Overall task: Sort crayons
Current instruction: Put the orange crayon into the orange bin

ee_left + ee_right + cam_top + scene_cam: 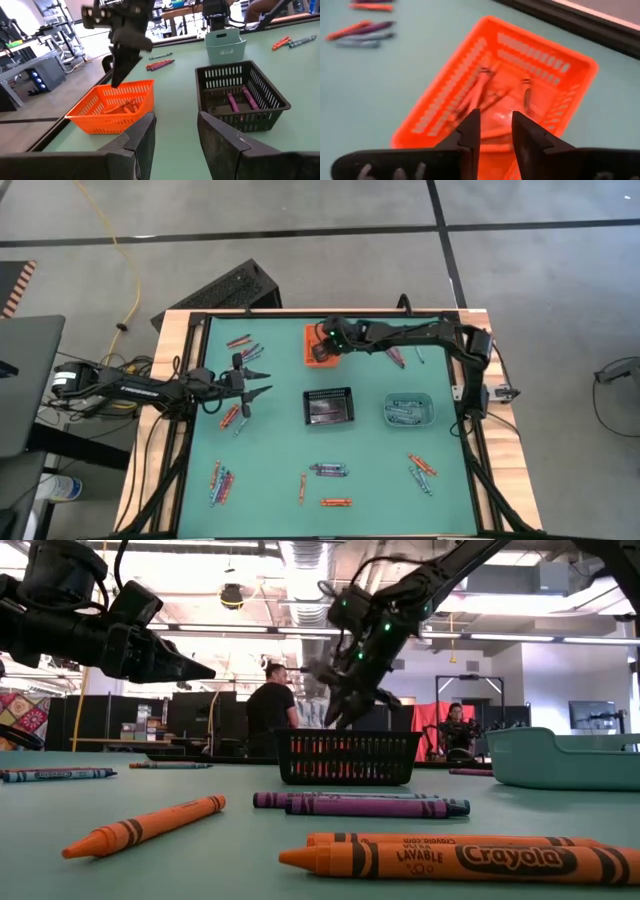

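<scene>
Right gripper [495,131]: jaws parted by a narrow gap, nothing between them, hanging directly over the orange bin [321,346] at the far side of the table [370,490]. In that bin, several orange-red crayons [481,90] lying loose on the floor. Left gripper [262,382]: jaws partly open and empty, held above the table's left part, pointed toward the bins. Just beside it, a few crayons [232,417] on the mat, and more [243,341] near the far left corner. At the table's middle, a black mesh bin [329,407] with purple crayons [241,98] inside; to its right, well apart, a teal bin [409,410] with blue-teal sticks in it. Along the near edge, scattered loose crayons: a bunch [219,480] at the left, an orange one [455,861] and a purple one [365,806] near the middle, others [421,469] at the right. Beyond the table, people [268,705] in the room.
</scene>
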`<control>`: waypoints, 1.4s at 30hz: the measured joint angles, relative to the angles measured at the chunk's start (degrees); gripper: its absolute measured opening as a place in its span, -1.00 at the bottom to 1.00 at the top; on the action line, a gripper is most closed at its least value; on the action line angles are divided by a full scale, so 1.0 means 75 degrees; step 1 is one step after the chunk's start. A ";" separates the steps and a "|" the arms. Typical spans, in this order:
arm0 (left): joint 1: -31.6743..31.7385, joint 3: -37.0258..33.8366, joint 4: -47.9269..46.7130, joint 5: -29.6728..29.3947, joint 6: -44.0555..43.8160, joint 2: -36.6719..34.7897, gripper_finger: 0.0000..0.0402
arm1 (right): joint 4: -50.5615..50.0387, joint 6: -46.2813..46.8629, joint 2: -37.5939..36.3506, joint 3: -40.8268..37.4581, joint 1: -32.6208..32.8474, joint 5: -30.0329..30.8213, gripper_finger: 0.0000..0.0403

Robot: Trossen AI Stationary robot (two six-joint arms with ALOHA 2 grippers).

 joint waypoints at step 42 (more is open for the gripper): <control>-0.6851 0.6045 -1.0463 -0.1216 -1.1336 0.1984 -0.32 | 0.5493 -0.2425 -0.3632 -0.5182 0.6913 0.2367 -0.44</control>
